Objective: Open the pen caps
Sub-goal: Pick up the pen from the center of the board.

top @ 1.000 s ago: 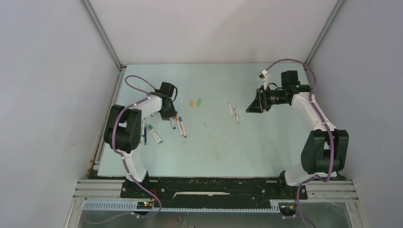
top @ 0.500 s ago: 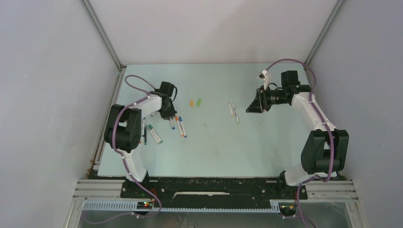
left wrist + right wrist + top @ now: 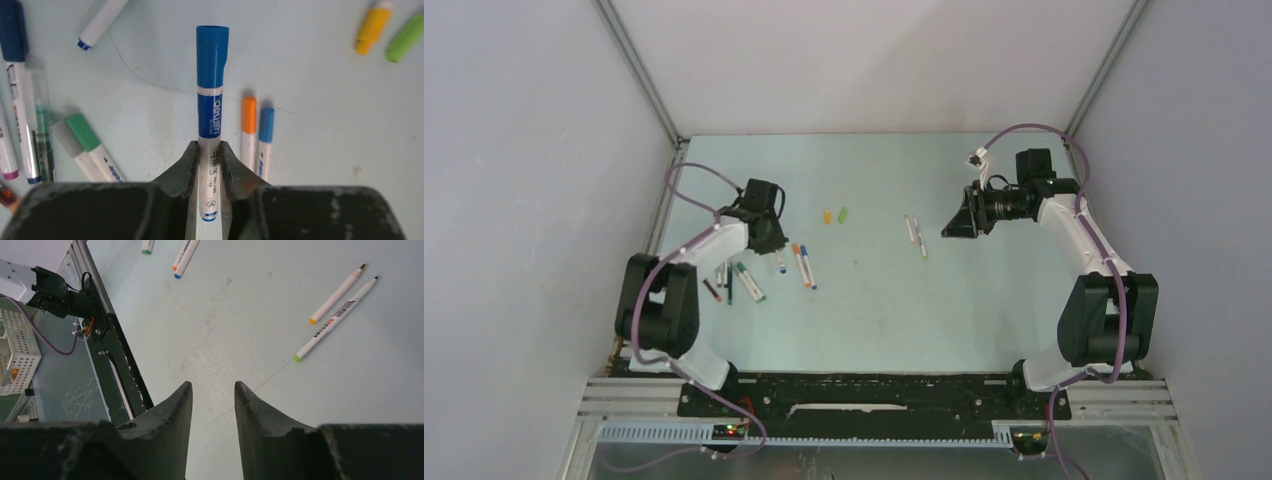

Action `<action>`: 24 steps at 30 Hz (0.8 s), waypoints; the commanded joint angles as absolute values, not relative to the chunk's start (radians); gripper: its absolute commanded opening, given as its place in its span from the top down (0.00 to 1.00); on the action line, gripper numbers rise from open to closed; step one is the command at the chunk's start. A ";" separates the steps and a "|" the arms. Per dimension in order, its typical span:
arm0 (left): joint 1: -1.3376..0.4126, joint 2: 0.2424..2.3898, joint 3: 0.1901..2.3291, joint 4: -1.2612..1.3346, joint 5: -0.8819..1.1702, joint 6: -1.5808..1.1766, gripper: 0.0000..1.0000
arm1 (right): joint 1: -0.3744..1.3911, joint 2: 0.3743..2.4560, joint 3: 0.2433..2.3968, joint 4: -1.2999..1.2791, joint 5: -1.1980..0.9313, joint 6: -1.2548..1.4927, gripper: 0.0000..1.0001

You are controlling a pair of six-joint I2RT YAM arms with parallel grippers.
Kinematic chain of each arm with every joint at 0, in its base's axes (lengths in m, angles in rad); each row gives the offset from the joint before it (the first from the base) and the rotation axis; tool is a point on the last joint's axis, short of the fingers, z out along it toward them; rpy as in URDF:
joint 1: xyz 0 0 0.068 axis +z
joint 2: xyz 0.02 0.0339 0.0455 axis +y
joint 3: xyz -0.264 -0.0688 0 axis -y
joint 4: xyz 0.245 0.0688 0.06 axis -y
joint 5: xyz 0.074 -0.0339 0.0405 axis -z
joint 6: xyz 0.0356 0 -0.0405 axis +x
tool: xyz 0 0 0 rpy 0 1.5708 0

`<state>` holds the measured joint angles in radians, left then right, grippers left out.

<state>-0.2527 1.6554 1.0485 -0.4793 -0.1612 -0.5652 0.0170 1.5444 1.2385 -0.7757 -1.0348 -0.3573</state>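
From above, my left gripper [image 3: 771, 240] sits low over the pens at the table's [image 3: 874, 310] left side. A yellow cap [image 3: 827, 215] and a green cap [image 3: 843, 213] lie loose mid-table.

My left wrist shows that gripper clenched on a blue pen's [image 3: 209, 117] white barrel, its blue cap [image 3: 212, 55] on.

My right wrist shows my right gripper [image 3: 213, 390] released, holding nothing, above the table near two uncapped pens [image 3: 337, 293].

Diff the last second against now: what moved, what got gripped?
The left tool closed on the blue-capped pen, gripping its white barrel. The left arm's elbow swung out left and toward the near edge, and the wrist shifted slightly left. The right tool, open and empty, the loose yellow cap and green cap, and the two uncapped pens stayed put.
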 commanded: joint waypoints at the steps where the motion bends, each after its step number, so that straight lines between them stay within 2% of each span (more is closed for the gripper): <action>1: -0.249 1.457 0.928 -0.338 -0.098 -0.536 1.00 | 0.014 1.501 1.238 -0.788 -1.080 -0.390 0.60; 5: -0.254 1.298 0.775 -0.118 0.122 -0.544 1.00 | 0.030 1.489 1.237 -0.806 -1.116 -0.415 0.60; 11: -0.334 1.119 0.657 0.166 0.295 -0.598 1.00 | 0.063 1.426 1.190 -0.769 -1.171 -0.415 0.60; 18: -0.514 1.099 0.643 0.397 0.307 -0.678 1.00 | 0.078 1.340 1.079 -0.597 -1.321 -0.294 0.59; 24: -0.637 1.152 0.688 0.532 0.261 -0.722 1.00 | 0.083 1.285 0.963 -0.327 -1.423 -0.055 0.49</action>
<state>-0.5774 1.1229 0.6502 0.3645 0.2737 -0.6781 0.0772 1.3315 1.0134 -0.5655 -1.3094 -0.2462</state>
